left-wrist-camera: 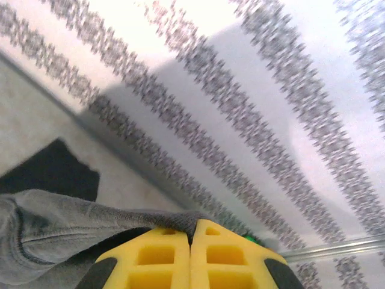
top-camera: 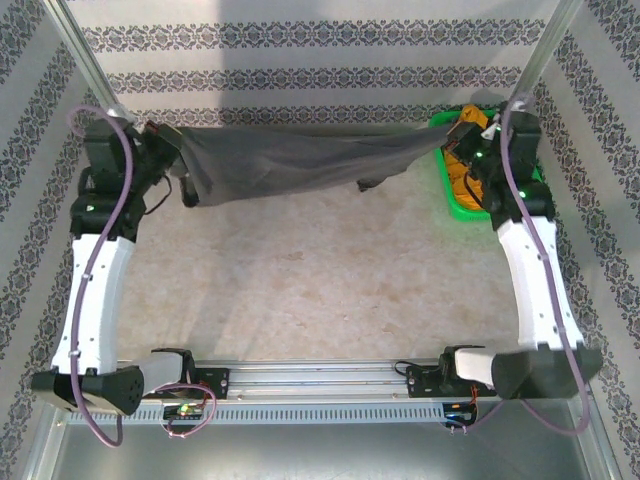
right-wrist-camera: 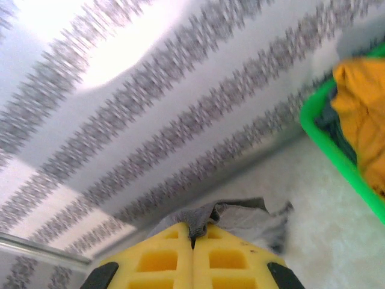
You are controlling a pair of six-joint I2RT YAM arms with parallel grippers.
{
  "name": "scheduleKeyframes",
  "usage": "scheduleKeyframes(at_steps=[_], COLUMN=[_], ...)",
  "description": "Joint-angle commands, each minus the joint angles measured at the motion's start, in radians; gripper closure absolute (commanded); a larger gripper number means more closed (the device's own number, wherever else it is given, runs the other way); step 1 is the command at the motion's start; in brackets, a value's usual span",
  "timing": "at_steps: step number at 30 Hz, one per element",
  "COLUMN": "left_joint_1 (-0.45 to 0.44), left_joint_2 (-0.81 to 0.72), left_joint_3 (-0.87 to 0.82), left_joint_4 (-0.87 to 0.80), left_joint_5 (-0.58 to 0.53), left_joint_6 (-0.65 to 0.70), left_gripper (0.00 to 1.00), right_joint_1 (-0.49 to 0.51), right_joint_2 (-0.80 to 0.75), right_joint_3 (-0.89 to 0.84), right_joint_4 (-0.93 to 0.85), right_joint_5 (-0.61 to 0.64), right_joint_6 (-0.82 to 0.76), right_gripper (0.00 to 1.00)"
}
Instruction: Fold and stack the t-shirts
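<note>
A mustard-orange cloth t-shirt (right-wrist-camera: pixel 361 114) sits partly cut off in the green plastic basket (right-wrist-camera: pixel 328 147) just beside the right gripper (right-wrist-camera: pixel 192 236), whose arm covers much of it from above. Open beige table (top-camera: pixel 320 290) spreads below both hands. The right gripper and the left gripper (left-wrist-camera: pixel 190 232) each press yellow pads (left-wrist-camera: pixel 153 259) closed on opposite ends of the soft dark charcoal grey t-shirt (top-camera: pixel 300 155), which hangs stretched between them

Grey t-shirt (top-camera: pixel 300 155): dark charcoal, stretched wide in the air over the table's (top-camera: pixel 320 270) far side, sagging mid-span, held by both ends.
Mustard-orange t-shirt (right-wrist-camera: pixel 361 114): crumpled inside the green basket (top-camera: pixel 462 208).
</note>
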Motion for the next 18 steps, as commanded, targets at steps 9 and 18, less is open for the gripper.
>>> scheduleKeyframes(at_steps=[9,18], left_joint_1=[0.033,0.071], left_joint_2=[-0.037,0.29], left_joint_3=[0.178,0.129], left_joint_4=[-0.091,0.034], left_joint_5=[-0.097,0.115], left_joint_6=[-0.003,-0.068], left_gripper=[1.0,1.0], right_joint_1=[-0.025,0.022], right_joint_2=[-0.171,0.169], right_joint_3=[-0.031,0.063], right_joint_4=[0.124,0.17], right_joint_5=[0.076,-0.08], right_joint_6=[0.014,0.057], right_gripper=[1.0,1.0])
